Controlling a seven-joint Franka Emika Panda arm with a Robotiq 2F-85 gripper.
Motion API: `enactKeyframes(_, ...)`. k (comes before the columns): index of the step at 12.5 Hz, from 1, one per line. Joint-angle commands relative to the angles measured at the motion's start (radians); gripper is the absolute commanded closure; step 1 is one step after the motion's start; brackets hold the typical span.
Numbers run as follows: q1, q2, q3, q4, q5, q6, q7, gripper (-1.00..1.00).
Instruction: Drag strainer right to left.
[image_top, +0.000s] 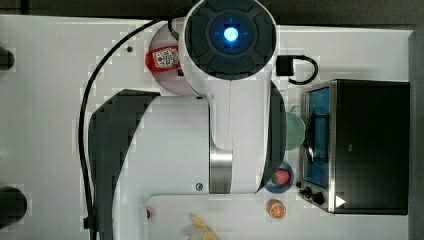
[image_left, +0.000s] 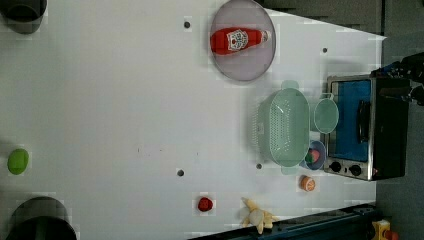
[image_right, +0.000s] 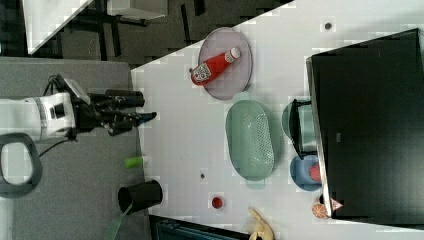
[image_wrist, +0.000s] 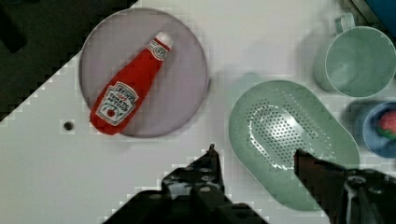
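The strainer (image_left: 282, 127) is a pale green perforated oval basket on the white table, right beside the toaster oven (image_left: 365, 127) and close to the mint-green cup (image_left: 326, 115). It also lies in the right view (image_right: 250, 140) and the wrist view (image_wrist: 289, 135). My gripper (image_wrist: 259, 156) is open and holds nothing. One finger (image_wrist: 212, 161) hangs over bare table and the other over the strainer's bowl, so the near rim falls between them. In the right view the gripper (image_right: 146, 110) stands well away from the table. My arm (image_top: 230, 100) covers the strainer in the top view.
A grey plate (image_left: 235, 65) with a red ketchup bottle (image_left: 235, 40) sits past one end of the strainer. A blue bowl (image_left: 316, 155) holding a strawberry, an orange (image_left: 307, 183), a banana (image_left: 257, 217) and a small red item (image_left: 205, 204) lie near the other end.
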Motion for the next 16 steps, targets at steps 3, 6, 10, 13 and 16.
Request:
enactKeyframes(3, -0.041, -0.52, -0.045, -0.388, -0.06, -0.174, 0.084, -1.0)
enactKeyframes(6, -0.041, -0.487, -0.045, -0.404, -0.059, -0.154, 0.085, -1.0)
enactKeyframes(10, -0.04, -0.353, -0.043, -0.513, -0.059, 0.051, 0.194, -1.0)
enactKeyframes(13, -0.039, -0.201, -0.042, -0.606, -0.059, 0.289, 0.426, -1.0)
enactKeyframes(16, -0.038, -0.025, -0.035, -0.64, -0.059, 0.529, 0.623, -1.0)
